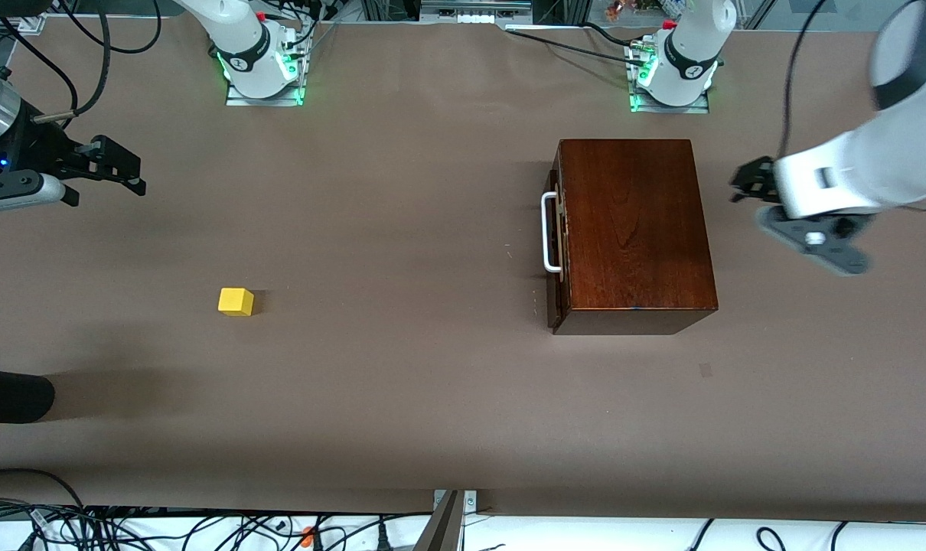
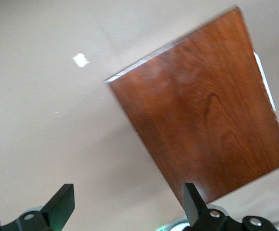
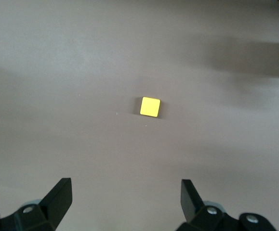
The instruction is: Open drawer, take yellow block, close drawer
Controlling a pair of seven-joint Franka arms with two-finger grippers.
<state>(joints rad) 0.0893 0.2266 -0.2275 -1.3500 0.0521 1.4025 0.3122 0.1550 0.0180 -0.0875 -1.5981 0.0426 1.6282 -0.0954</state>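
**Drawer shut, block out on the table, both my grippers up and empty**

Across the brown table (image 1: 432, 398), the biggest thing is the dark reddish-brown wooden box (image 1: 635, 226), standing toward my left arm's end. Its drawer (image 1: 556, 245) is pushed fully in, with the front flush to the box and facing my right arm's end of the table. The white U-shaped handle (image 1: 549, 232) stands out from that front. From my left wrist view the box's polished top (image 2: 202, 115) fills much of the frame, tilted, with a sliver of the white handle (image 2: 264, 79) along one edge.

My left gripper (image 1: 748, 184) hangs in the air over bare table just beside the box, on the side away from the handle. Its fingers (image 2: 62, 204) are spread wide with nothing between them.

My right gripper (image 1: 119, 170) hovers over the table at my right arm's end, well apart from the box. Its fingers (image 3: 59, 197) are also released, wide apart and empty.

Smallest is the bright yellow cube (image 1: 236, 301), resting on the open table, not in the drawer. It sits nearer the front camera than the handle and well apart from the box. My right wrist view shows the cube (image 3: 150, 107) lying alone on the brown surface.
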